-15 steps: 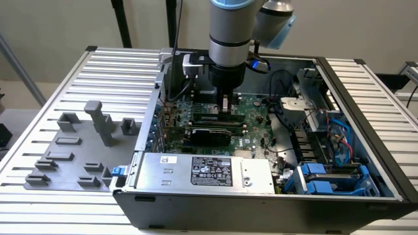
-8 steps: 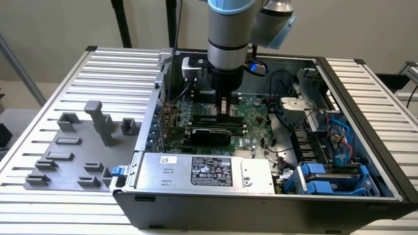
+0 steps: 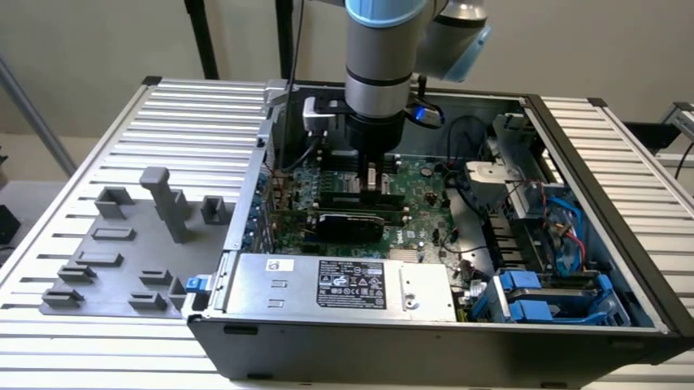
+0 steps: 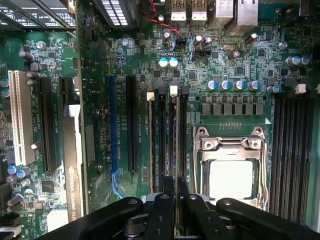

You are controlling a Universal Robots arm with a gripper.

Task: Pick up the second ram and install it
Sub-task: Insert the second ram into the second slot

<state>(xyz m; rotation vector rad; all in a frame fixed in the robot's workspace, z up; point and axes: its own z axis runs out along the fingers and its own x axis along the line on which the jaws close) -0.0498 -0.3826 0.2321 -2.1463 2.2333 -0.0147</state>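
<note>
A: How does the arm (image 3: 379,73) stand?
B: Upright, reaching straight down into the open computer case (image 3: 434,325) on the counter (image 3: 130,122), over the green motherboard (image 4: 235,60).
A: And the hand (image 4: 172,192)?
B: Narrow, its fingers (image 4: 161,215) pinching the second ram (image 4: 173,140), which stands on edge in the slots beside the one processor socket (image 4: 230,172).
A: Sticks there?
B: Two side by side, one with each white latch (image 4: 150,96).
</note>
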